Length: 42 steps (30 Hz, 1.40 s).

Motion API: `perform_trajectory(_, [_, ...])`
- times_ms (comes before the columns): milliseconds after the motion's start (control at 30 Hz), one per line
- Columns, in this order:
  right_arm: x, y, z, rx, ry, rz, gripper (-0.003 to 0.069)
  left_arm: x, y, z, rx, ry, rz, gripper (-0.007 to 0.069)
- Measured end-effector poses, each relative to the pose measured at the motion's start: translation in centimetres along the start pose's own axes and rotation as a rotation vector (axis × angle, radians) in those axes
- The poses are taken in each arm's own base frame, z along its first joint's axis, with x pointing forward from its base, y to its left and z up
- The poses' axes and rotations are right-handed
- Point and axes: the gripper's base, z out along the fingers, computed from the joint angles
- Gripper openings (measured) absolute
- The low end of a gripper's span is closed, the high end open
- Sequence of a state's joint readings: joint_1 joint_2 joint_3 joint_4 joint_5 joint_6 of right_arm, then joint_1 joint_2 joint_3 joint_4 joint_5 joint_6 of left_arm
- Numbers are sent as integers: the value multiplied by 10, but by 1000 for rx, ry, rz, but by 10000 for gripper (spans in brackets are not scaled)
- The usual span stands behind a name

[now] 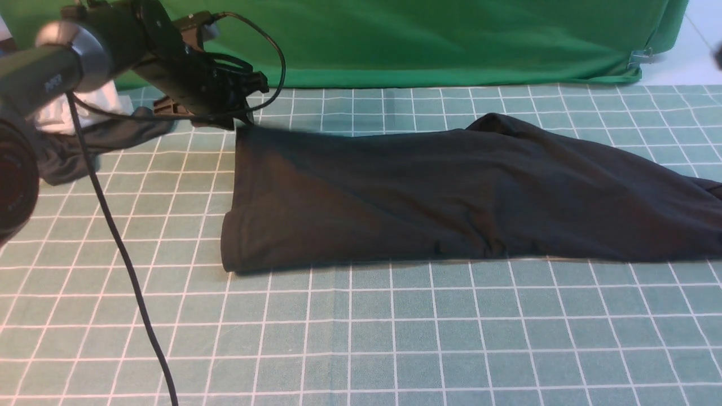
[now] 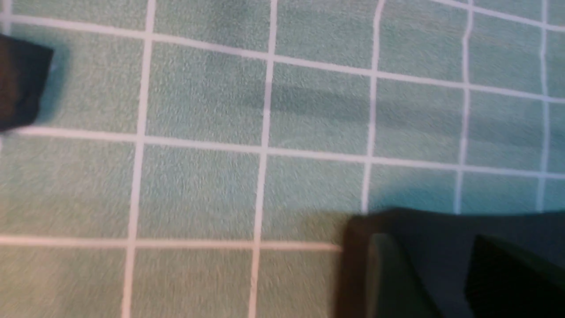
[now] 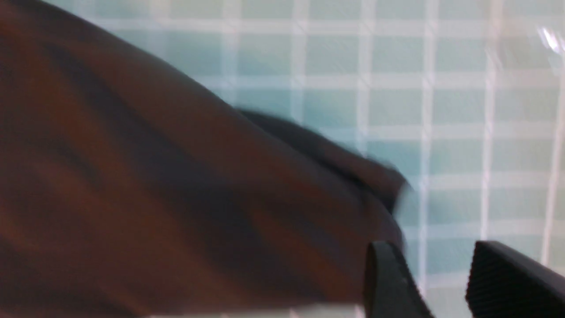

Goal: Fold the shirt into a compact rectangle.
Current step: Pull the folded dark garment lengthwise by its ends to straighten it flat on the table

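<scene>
left pincer (image 2: 430,247) parted over shirt (image 1: 451,197), right pincer (image 3: 432,251) parted

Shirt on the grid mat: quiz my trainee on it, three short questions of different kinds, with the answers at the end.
1. True or false: the shirt shows its white chest print in the front view.
2. The right gripper holds: A the shirt, B nothing, C a sock.
3. Fill in: the left gripper is by the shirt's far ___ corner.
Key: 1 false; 2 B; 3 left.
</scene>
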<state>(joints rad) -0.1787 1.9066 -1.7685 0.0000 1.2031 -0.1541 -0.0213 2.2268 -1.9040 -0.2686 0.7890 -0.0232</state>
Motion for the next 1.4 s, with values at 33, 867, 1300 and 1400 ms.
perform_trajectory(33, [7,-11,6,4,29,31,255,-3,-2,-8,-2,-3,12,334])
perform_trajectory(867, [51,-40,146,-80,41,196,472,-8,-22,-57,86,67,15,542])
perform_trajectory(1300, [46,-27,143,-109,57,116,50,-3,-38,-109,145,155,36,472])
perform_trajectory(1400, [46,-30,138,-113,67,122,49,1,-41,-130,148,135,41,433])
